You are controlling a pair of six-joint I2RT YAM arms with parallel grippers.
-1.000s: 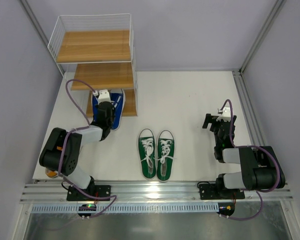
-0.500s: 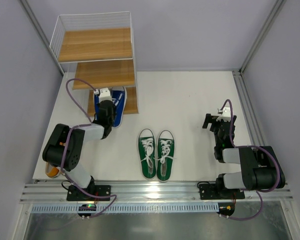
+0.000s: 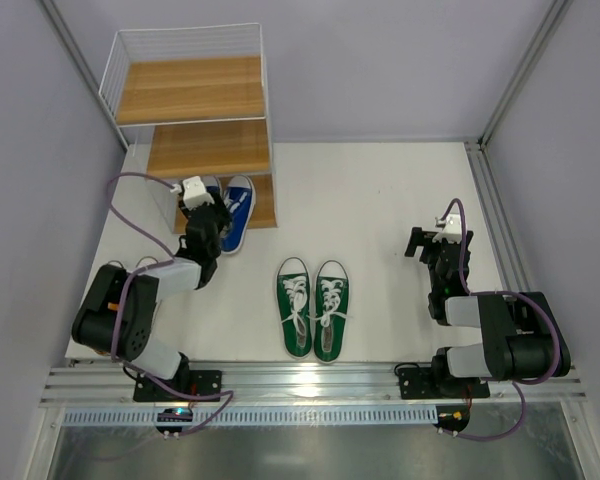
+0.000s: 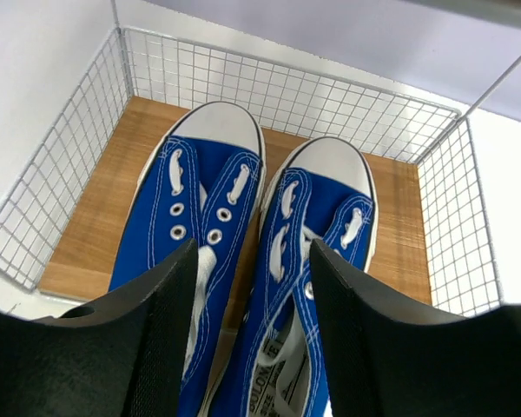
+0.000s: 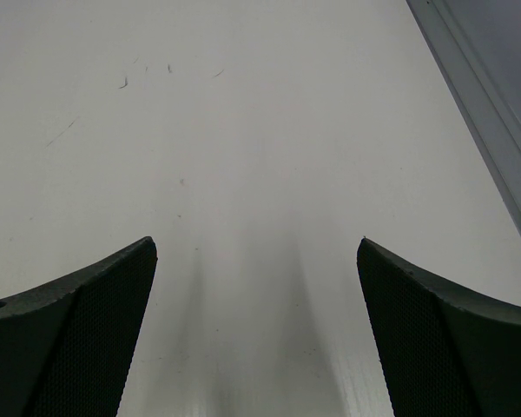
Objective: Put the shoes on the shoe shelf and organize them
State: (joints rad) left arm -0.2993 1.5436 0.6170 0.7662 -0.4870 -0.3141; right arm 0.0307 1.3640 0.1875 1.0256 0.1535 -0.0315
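Nearest the arm bases, the green pair (image 3: 313,305) sits side by side on the white table (image 3: 380,190) at about 6 o'clock from its centre, toes pointing away, not yet picked up. At 3 o'clock the right gripper (image 5: 257,248) hangs over bare tabletop with its fingers spread wide and nothing between them.

Further out, at about 10 o'clock, the left gripper (image 4: 253,248) reaches over the blue pair (image 3: 232,205). Its fingers stand partly apart with the inner sides of both shoes between them. The heels are out of frame, so it cannot be told whether the pads pinch the shoes or merely straddle them. The blue pair lies on the lowest board (image 4: 95,226) of the shoe shelf (image 3: 205,150), toes near the back wire and heels overhanging the front edge.

The middle and top boards beyond hold nothing. No orange shoes can be picked out. The robot seems roughly a third done: blue nearly seated, green and any other pair left to shelve.
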